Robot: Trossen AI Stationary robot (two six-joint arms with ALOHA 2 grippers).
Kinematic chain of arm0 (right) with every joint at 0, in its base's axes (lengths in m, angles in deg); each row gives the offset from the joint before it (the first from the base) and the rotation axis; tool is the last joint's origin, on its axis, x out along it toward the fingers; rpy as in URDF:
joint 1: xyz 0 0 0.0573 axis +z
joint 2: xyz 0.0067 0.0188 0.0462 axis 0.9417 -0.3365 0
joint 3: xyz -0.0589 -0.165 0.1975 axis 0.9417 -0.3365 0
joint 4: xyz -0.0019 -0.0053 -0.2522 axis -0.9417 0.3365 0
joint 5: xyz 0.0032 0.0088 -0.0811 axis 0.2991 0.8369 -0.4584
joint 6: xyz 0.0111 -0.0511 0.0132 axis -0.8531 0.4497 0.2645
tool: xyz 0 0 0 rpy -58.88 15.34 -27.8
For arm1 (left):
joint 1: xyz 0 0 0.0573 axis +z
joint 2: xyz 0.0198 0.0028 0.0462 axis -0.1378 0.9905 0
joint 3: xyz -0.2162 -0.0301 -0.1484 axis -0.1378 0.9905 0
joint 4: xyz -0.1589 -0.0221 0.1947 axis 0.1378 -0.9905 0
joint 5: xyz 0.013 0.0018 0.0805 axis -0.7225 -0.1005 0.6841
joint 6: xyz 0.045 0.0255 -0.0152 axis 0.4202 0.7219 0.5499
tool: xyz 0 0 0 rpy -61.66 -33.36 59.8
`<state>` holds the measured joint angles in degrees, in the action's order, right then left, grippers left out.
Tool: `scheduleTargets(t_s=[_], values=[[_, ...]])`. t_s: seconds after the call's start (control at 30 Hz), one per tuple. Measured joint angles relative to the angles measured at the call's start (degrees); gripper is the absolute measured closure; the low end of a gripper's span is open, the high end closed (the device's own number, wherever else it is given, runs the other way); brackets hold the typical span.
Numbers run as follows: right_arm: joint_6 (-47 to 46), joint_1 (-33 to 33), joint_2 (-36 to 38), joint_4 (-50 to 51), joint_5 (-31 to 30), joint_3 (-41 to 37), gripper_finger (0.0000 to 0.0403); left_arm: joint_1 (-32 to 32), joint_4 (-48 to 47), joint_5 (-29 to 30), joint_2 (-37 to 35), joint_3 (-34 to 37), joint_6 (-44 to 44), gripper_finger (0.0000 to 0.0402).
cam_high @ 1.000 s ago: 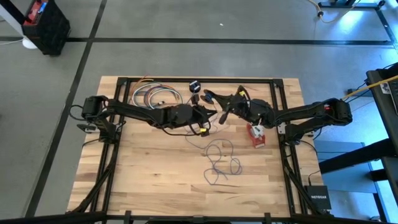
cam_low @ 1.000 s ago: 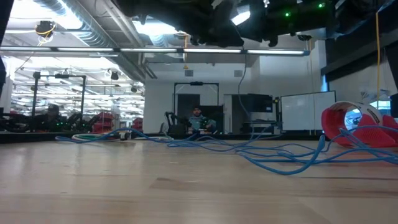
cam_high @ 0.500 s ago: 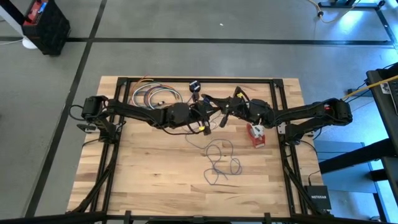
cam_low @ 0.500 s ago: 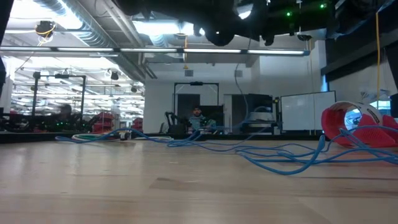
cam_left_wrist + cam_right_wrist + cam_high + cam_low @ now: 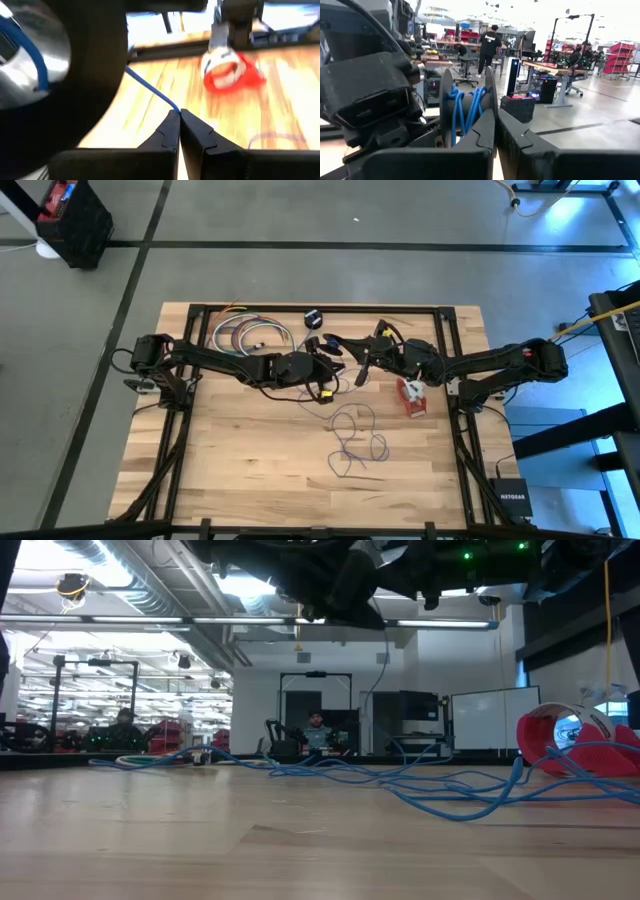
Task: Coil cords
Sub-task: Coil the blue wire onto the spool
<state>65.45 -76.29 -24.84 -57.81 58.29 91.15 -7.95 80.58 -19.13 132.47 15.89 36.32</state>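
Observation:
The thin blue cord lies in loose loops [image 5: 355, 442] on the wooden table and runs up to a small black round puck [image 5: 465, 112], which has several turns wound round it. My right gripper [image 5: 495, 112] is shut on the puck, high over the table's far middle. My left gripper [image 5: 179, 112] is shut on the cord right beside the puck [image 5: 75, 80]. The red-and-white tape dispenser [image 5: 412, 398] lies on the table under the right arm. My left gripper pinches a single strand of the blue cord [image 5: 169, 103] between its fingertips, coming nearly level from the table's left. The strand runs straight and taut from the tips up to the puck, clear of the table. My right gripper holds the puck by the rim of one of its discs [image 5: 489, 97], the fingers coming about level from the table's right. The fingers themselves hide the contact. The puck stands on edge, lifted clear, with blue turns [image 5: 462, 112] between its discs.
A coil of coloured cables [image 5: 245, 335] and a small black thing [image 5: 314, 317] lie at the table's far side. A dark frame [image 5: 440, 310] edges the table. In the low view the blue cord [image 5: 450, 795] sprawls across the table beside the red tape dispenser. People sit in the room behind.
Both grippers have stayed shut over the table's far middle. My left gripper has tipped and shifted a little by the puck, and the strand hanging from it to the table has swung. The loops on the table and the red tape dispenser lie as before.

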Motion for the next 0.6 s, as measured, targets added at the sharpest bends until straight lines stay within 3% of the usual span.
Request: scheduleTargets(t_s=[0.27,0.6], values=[[0.0,0.0,0.4,1.3,-0.2,0.0,0.039,0.0,-9.4,5.1,-0.6,-0.1,0.2,0.0401],[-0.4,0.0,4.0,2.6,0.0,0.1,0.039,0.2,-18.9,5.2,-0.5,0.1,0.6,0.0401]])
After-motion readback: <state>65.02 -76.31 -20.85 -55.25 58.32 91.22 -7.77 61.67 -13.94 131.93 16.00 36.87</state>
